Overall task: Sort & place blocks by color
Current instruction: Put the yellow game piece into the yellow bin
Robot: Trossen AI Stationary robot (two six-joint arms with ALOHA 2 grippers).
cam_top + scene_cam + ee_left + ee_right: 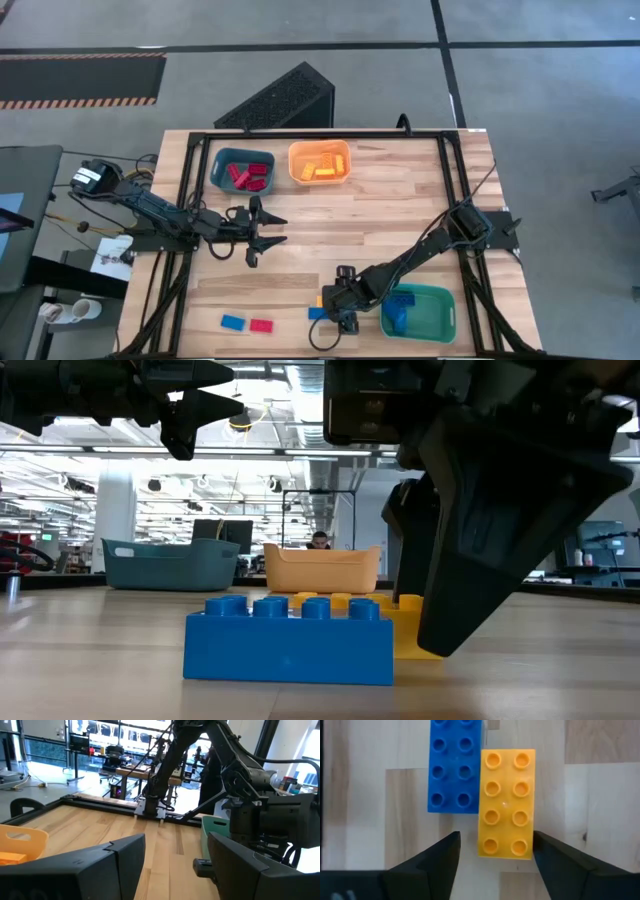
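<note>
Tabletop: yellow block [506, 803] between right end effector [496, 851] fingers

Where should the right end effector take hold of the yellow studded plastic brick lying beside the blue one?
Grip the yellow studded plastic brick from above at its free end, past the blue studded plastic brick touching its one long side; right end effector hangs open there.

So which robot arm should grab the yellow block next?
The right one. Its gripper hangs directly over the yellow block, jaws open astride it. The left gripper waits mid-table, far off.
</note>
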